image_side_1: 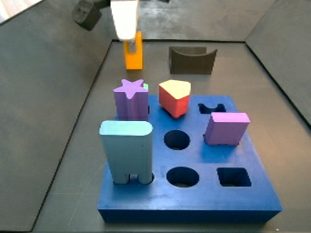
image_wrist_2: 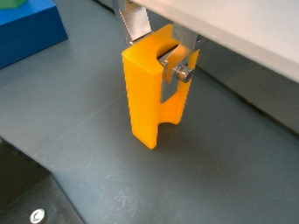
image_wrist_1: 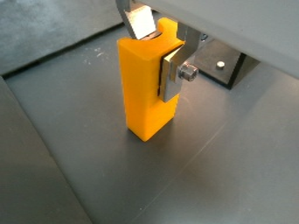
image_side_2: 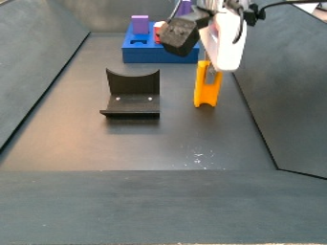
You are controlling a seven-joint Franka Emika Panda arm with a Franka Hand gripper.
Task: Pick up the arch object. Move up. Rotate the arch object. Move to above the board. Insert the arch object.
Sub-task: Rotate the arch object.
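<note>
Step in hand reads as the set-down: the gripper [image_wrist_2: 170, 54] sits over the top of the arch [image_wrist_2: 156, 96], which stands upright with its foot on or just above the grey floor [image_wrist_2: 176, 188]; contact underneath is too fine to call. Fingers [image_wrist_1: 172, 74] are closed in on the arch's upper end, silver plates flat against opposite faces, pads touching plastic in both wrist views, so the grasp looks made, jaws only as far apart as the block is thick. The notch between the arch's two legs shows low on one face in a wrist view. Next move, as I judge it: a straight lift to clear the floor before any rotation, keeping the clamp firm since the hold is high on a tall piece and it could swing or slip. In a side view the fixture [image_side_2: 130, 94] stands just beside the arch [image_side_2: 207, 84], apart from it. Farther off lies the board [image_side_1: 249, 195], well apart from the arch [image_side_1: 133, 53]; it already carries a light-blue block [image_side_1: 125, 151], a purple star [image_side_1: 131, 96], a red-yellow piece [image_side_1: 175, 96] and a lilac block [image_side_1: 227, 127], with several holes open.
</note>
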